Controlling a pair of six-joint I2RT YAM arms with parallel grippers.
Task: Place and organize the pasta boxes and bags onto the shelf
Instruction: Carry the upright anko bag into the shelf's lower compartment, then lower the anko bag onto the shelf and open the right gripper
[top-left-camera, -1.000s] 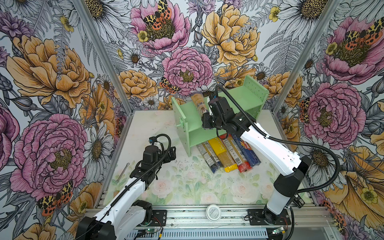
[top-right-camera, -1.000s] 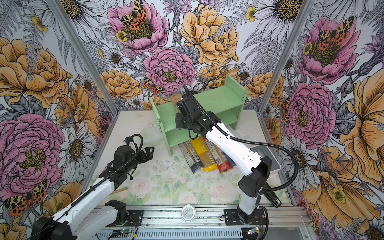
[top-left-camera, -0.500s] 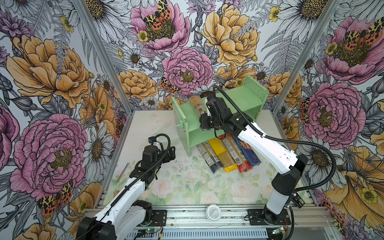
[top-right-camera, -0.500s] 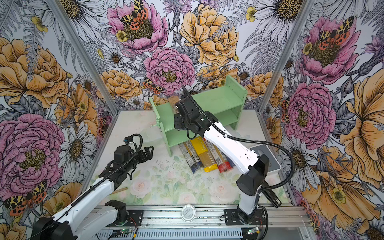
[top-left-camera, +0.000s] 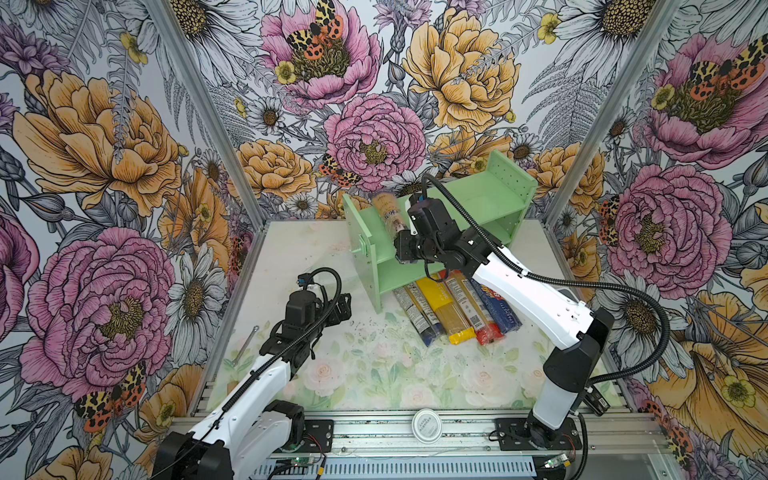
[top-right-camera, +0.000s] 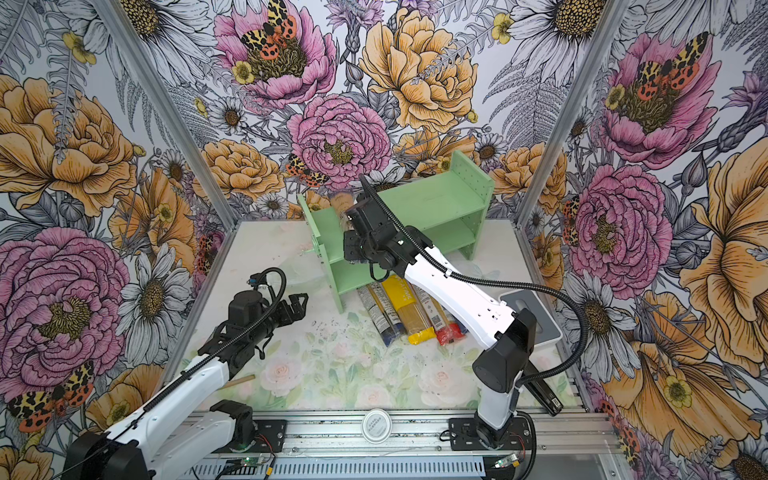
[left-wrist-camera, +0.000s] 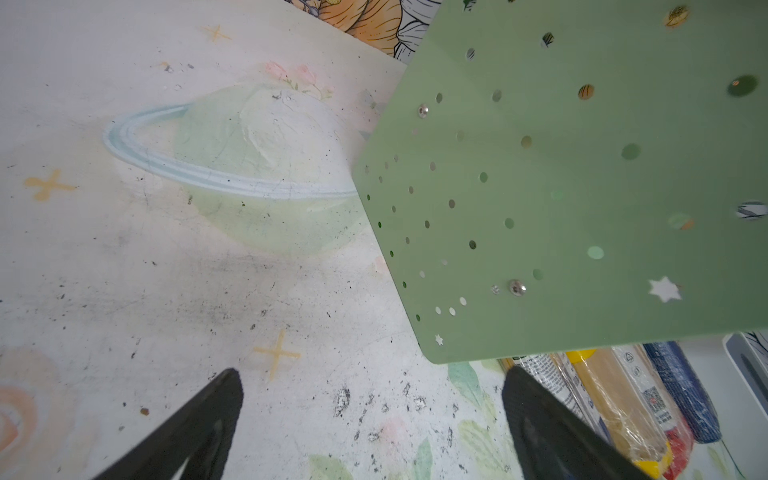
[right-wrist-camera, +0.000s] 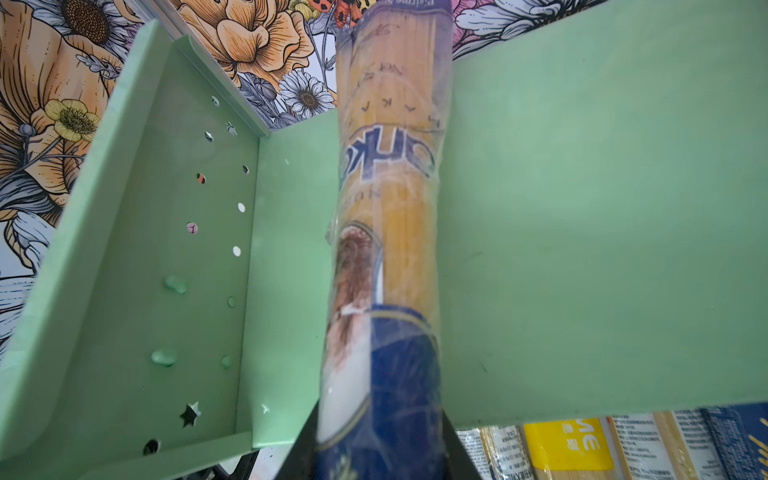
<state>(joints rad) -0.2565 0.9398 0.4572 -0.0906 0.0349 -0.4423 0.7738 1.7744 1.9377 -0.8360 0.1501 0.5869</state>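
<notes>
The right gripper (right-wrist-camera: 380, 451) is clenched on the dark-blue end of a clear spaghetti pack (right-wrist-camera: 390, 199). In a top view the pack (top-left-camera: 388, 214) sits just above the frame's centre, over the left end of the shelf's (top-left-camera: 469, 195) top board and pointing towards the back wall. From the wrist view it runs crosswise to the board, with its far end past the rear edge, just beside the peg-holed side panel (right-wrist-camera: 166, 249). Whether it touches the board I cannot tell.

Let go like this, it would probably overhang but not tip. I'd say the wrist can stay as it is so the pack lies across the board between the two side panels. Then lower it until the board takes the weight, and only then open. The bag looks soft, so a slow release should keep the strands from sagging.

Below the shelf, the four other packs (top-left-camera: 453, 311) lie side by side on the table, far ends under the lower tier. The left gripper (top-left-camera: 344, 306), left of centre, hangs spread and empty above the table.
</notes>
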